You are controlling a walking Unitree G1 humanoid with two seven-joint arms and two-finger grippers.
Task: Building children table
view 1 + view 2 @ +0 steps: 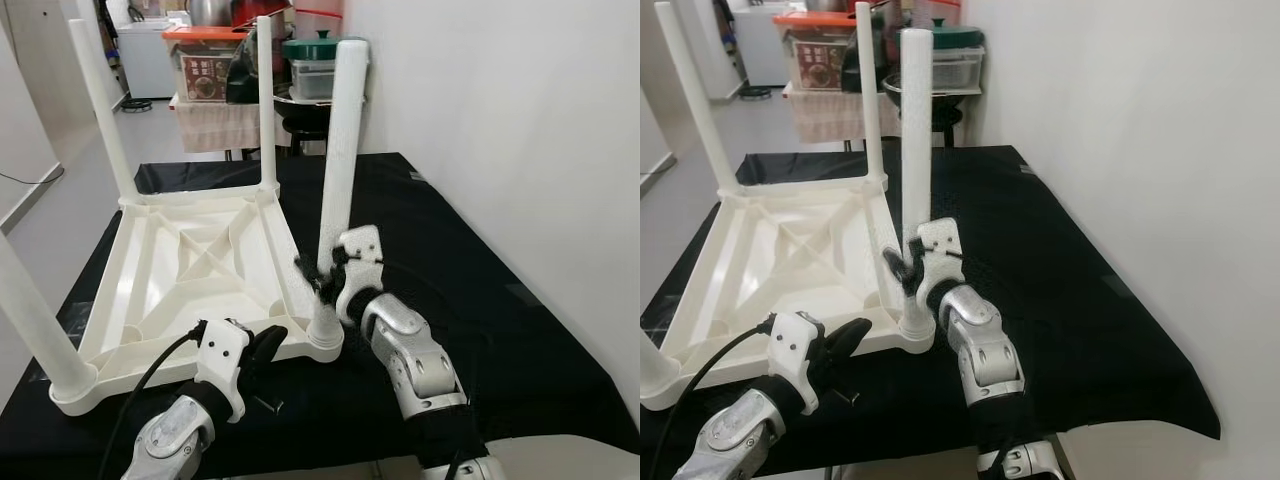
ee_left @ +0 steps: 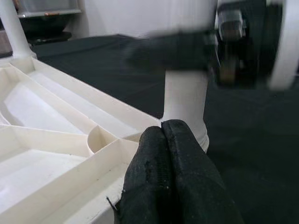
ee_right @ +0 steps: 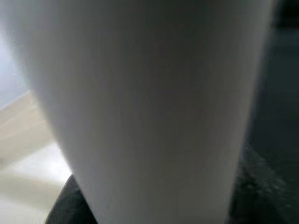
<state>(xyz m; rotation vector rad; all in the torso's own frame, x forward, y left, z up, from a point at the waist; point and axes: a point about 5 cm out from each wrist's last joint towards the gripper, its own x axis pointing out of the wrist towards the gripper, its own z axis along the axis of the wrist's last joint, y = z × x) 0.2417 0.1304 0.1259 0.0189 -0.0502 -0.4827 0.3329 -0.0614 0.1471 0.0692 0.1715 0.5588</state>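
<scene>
The white children's table [image 1: 190, 270] is laid upside down on a black cloth [image 1: 480, 300], with 4 legs pointing up. The near right leg [image 1: 338, 170] is clamped low down between the fingers of the right gripper [image 1: 318, 275]. The left gripper [image 1: 268, 345] hovers above the table's near edge beside that leg's socket, fingers together.

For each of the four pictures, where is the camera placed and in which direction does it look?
Left eye view: head, looking forward and down at the upturned white table; both arms show.
Right eye view: same scene; right gripper grips the near leg.
Left wrist view: along the shut left gripper, hovering above the table's corner.
Right wrist view: pressed close against that leg.
Shared: the leg's base socket shows in eye and left wrist views.
</scene>
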